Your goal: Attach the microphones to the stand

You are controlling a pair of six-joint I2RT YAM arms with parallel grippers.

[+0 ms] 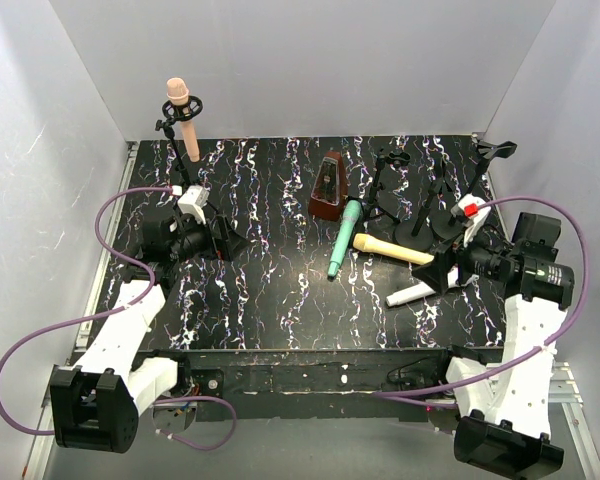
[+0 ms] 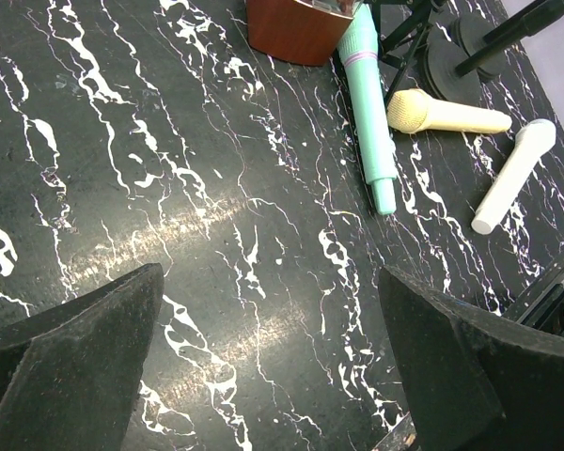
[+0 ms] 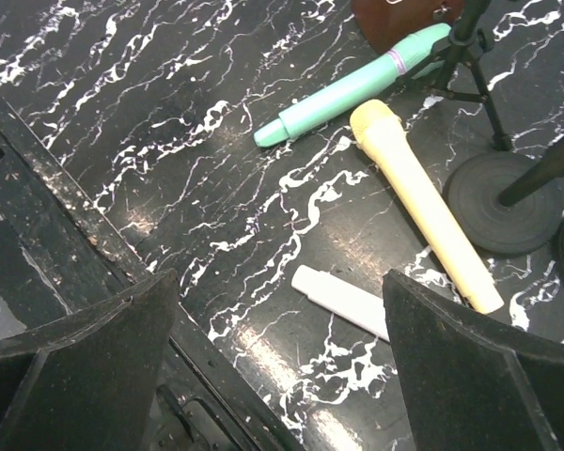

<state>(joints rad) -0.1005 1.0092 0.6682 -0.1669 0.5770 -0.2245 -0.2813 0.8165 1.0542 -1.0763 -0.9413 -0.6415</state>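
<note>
just beneath the right hand (image 3: 280, 287), spread wide apart, lies the white microphone (image 3: 343, 303).

You are looking at a robotics laboratory cell, not a home or a music studio. Plain white panels (image 1: 300, 60) close the workspace on three sides, like a small test booth. The table (image 1: 270, 300) has a black cover with white marble veins, and its near edge is scuffed and dusty. The left arm (image 1: 120, 345) and the right arm (image 1: 525, 340) are bolted at that edge, and purple cables (image 1: 30, 340) hang from them in wide loose loops. A metal rail (image 1: 106, 265) runs along the left side of the table. On the cover you see plain matte microphones (image 1: 345, 235) in pastel colours, black stands (image 1: 420, 205) and a brown metronome (image 1: 328, 188).
</note>
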